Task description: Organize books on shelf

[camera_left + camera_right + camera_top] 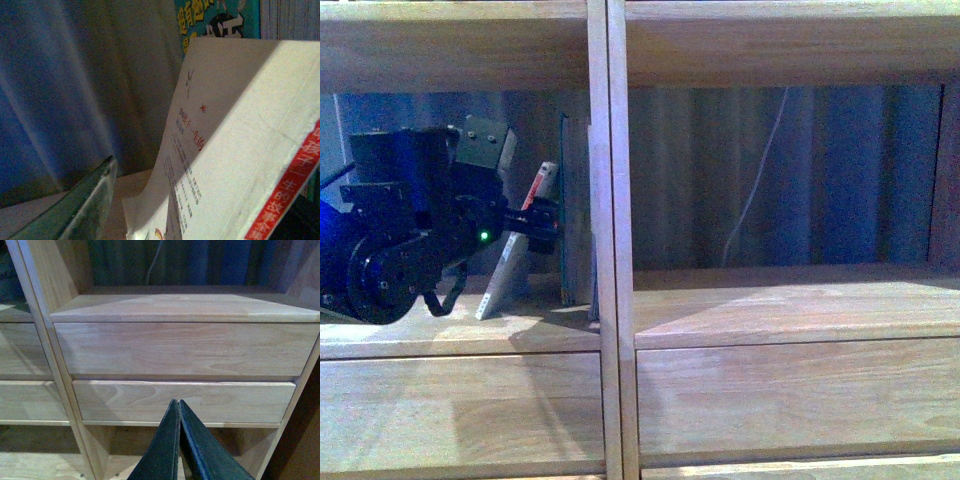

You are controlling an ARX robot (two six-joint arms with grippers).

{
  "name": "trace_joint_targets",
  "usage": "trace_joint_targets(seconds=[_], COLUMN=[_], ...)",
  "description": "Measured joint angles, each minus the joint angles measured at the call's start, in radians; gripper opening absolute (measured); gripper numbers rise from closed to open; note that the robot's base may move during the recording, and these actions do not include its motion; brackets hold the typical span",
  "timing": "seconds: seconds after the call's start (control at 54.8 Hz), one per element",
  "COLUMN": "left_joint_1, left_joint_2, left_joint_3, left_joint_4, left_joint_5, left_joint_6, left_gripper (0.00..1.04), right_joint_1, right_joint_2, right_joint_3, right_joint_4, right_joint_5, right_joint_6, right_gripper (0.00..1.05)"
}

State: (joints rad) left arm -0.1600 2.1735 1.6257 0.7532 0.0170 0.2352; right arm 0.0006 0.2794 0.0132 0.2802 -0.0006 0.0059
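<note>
Evidently the thin paperback [513, 250] is tilted between the open jaws of the left pincer [535, 222] for standing against the teal book [576, 210]; right pincer [178, 412] closed, empty.

paperback [515, 245] leans in left compartment | teal book [575, 210] upright just right, against shelf [608, 250] divider
</note>
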Motion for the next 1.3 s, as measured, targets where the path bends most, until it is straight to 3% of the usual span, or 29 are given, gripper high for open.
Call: trace_joint_targets(seconds=[0.037,0.091,0.329,0.456,0.73,0.894,1.004,1.095,1.15,1.241,1.296], left_joint_1=[0.003,0.005,0.032,0.046,0.022,-0.037,-0.134,-0.273,-0.320,-0.350,-0.304], left_joint_2=[-0.033,-0.066,-0.292,-0.474,-0.926,-1.290,-1.574,-1.846,-1.922,-1.973,-2.030], left_joint_3=[-0.028,-0.053,-0.291,-0.497,-0.947,-1.209,-1.342,-1.431,-1.471,-1.552,-1.614], left_joint_4=[0.000,-0.001,0.017,0.047,0.018,-0.176,-0.362,-0.573,-0.613,-0.598,-0.636], left_joint_5=[-0.007,-0.008,-0.047,-0.103,-0.212,-0.300,-0.436,-0.623,-0.662,-0.687,-0.527], left_joint_6=[-0.017,-0.026,-0.115,-0.161,-0.221,-0.222,-0.192,-0.187,-0.186,-0.179,-0.200], left_gripper=[0.94,0.99,0.97,0.97,0.97,0.97,0.97,0.97,0.97,0.97,0.86], right_joint_1=[0.000,0.000,0.000,0.000,0.000,0.000,0.000,0.000,0.000,0.000,0.000], right_joint_2=[-0.016,-0.032,-0.101,-0.245,-0.273,-0.274,-0.274,-0.274,-0.274,-0.274,-0.274], right_joint_3=[0.000,0.000,0.000,0.000,0.000,0.000,0.000,0.000,0.000,0.000,0.000], right_joint_4=[-0.016,-0.032,-0.101,-0.270,-0.278,-0.278,-0.278,-0.278,-0.278,-0.278,-0.279], right_joint_5=[0.000,0.000,0.000,0.001,0.000,0.000,0.000,0.000,0.000,0.000,0.000], right_joint_6=[0.000,0.000,0.000,0.000,0.000,0.000,0.000,0.000,0.000,0.000,0.000], right_gripper=[0.03,0.03,0.03,0.03,0.03,0.03,0.03,0.03,0.03,0.03,0.03])
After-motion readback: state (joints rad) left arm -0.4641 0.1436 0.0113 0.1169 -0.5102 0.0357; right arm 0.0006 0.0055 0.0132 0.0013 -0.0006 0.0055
